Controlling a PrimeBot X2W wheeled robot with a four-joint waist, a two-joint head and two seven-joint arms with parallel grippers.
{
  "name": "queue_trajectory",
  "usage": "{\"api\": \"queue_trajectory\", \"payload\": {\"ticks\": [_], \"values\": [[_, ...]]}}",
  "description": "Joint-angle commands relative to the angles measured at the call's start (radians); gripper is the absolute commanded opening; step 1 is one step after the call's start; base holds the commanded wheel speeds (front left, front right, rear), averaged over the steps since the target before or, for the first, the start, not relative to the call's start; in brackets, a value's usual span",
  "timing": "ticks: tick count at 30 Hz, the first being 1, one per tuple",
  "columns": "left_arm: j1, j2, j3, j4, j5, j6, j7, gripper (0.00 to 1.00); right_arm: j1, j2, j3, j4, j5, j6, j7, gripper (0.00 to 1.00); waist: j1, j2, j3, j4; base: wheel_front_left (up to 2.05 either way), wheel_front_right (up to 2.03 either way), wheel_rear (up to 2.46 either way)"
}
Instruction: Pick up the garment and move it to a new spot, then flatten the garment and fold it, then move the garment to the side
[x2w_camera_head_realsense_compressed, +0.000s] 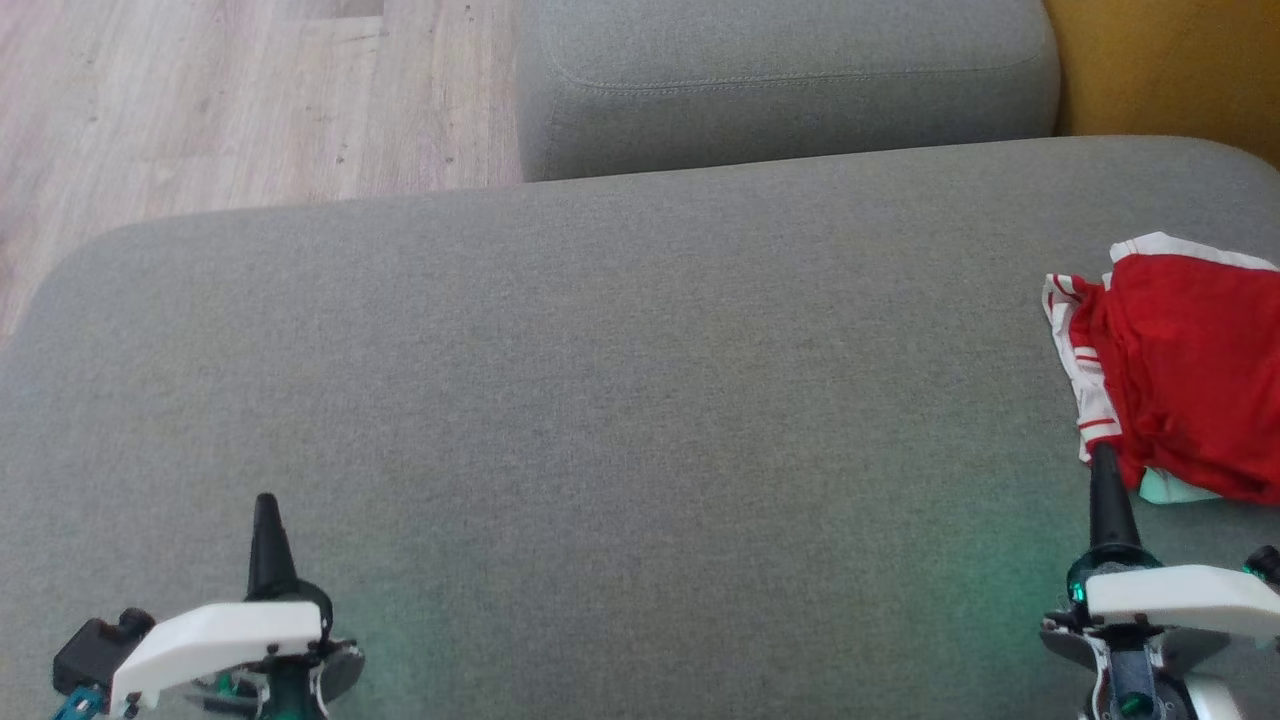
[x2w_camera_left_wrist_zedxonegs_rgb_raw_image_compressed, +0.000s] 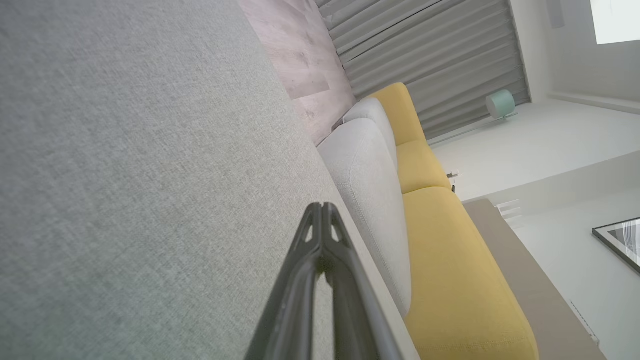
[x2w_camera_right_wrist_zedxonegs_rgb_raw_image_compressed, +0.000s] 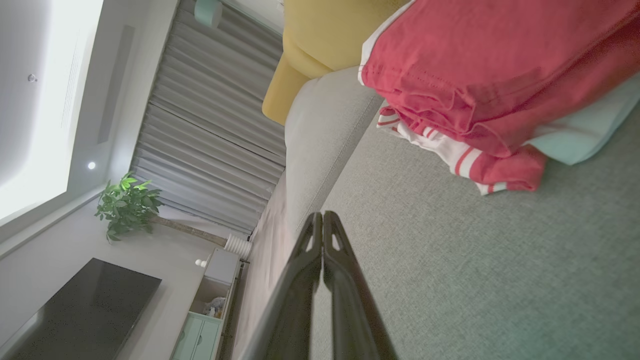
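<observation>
The red garment (x2w_camera_head_realsense_compressed: 1190, 370) lies loosely folded at the grey cushion's (x2w_camera_head_realsense_compressed: 600, 380) right edge. Left gripper (x2w_camera_head_realsense_compressed: 265, 505) and right gripper (x2w_camera_head_realsense_compressed: 1103, 458) hover empty over the cushion, fingers pressed together. The task appears nearly complete.

A grey seat (x2w_camera_head_realsense_compressed: 600, 400) spreads wide, with a grey cushion (x2w_camera_head_realsense_compressed: 780, 80) behind it and a yellow sofa (x2w_camera_left_wrist_zedxonegs_rgb_raw_image_compressed: 450, 260) beside that. The floor (x2w_camera_head_realsense_compressed: 200, 100) is pale wood. Across the room hang grey curtains (x2w_camera_right_wrist_zedxonegs_rgb_raw_image_compressed: 210, 115), with a plant (x2w_camera_right_wrist_zedxonegs_rgb_raw_image_compressed: 127, 205), a dark screen (x2w_camera_right_wrist_zedxonegs_rgb_raw_image_compressed: 85, 305), perhaps a TV, and a mint cabinet (x2w_camera_right_wrist_zedxonegs_rgb_raw_image_compressed: 197, 335).
</observation>
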Motion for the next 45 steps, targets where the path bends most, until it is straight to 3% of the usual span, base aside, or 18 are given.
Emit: {"api": "queue_trajectory", "payload": {"ticks": [1, 45], "values": [[-0.052, 0.008, 0.032, -0.028, -0.019, -0.006, 0.005, 0.0, -0.061, -0.023, 0.008, -0.029, 0.026, 0.0, 0.005, 0.0, 0.0, 0.0, 0.0, 0.0, 0.0, 0.0, 0.0], [-0.073, 0.012, 0.107, -0.02, -0.417, -0.069, 0.131, 0.0, -0.113, -0.022, -0.035, -0.003, 0.54, -0.001, 0.132, 0.0, -0.0001, 0.0, -0.001, -0.005, 0.0, 0.0, 0.0]]}}
